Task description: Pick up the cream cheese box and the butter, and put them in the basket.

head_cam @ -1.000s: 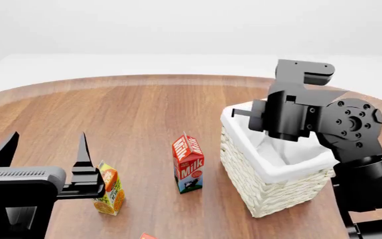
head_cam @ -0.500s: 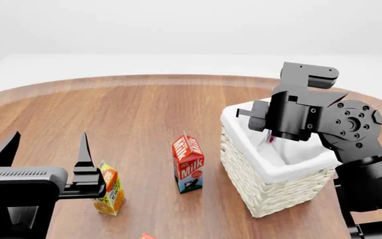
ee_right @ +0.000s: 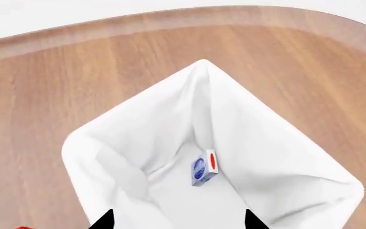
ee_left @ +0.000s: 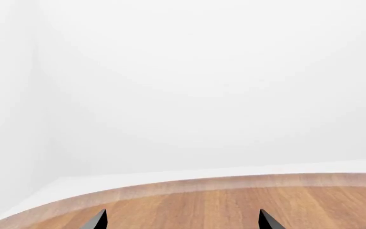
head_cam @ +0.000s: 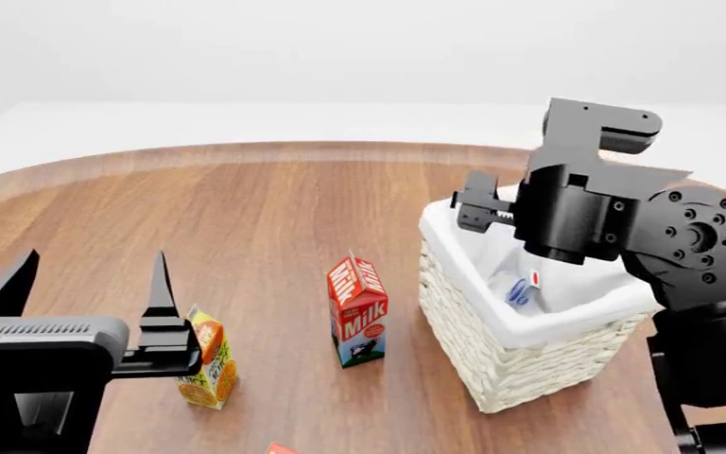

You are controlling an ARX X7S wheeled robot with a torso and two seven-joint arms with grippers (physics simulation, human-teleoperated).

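Note:
The white wicker basket (head_cam: 514, 371) with its cloth liner (ee_right: 100, 136) stands at the right of the table. The cream cheese box (head_cam: 517, 288), small and white with blue and red marks, lies inside it on the liner (ee_right: 203, 170). My right gripper (head_cam: 479, 213) hovers over the basket, open and empty (ee_right: 177, 220). Only an orange-red corner of the butter (head_cam: 280, 448) shows at the bottom edge of the head view. My left gripper (head_cam: 86, 284) hangs open and empty over the table's left side (ee_left: 181, 222).
A red milk carton (head_cam: 358, 309) stands upright just left of the basket. An orange juice carton (head_cam: 208, 359) stands beside my left gripper's inner finger. The round wooden table (head_cam: 250, 208) extends behind them to its curved far edge.
The cream cheese box has left the right gripper and now lies in the basket. The right arm has shifted slightly right and up. The left arm has not moved.

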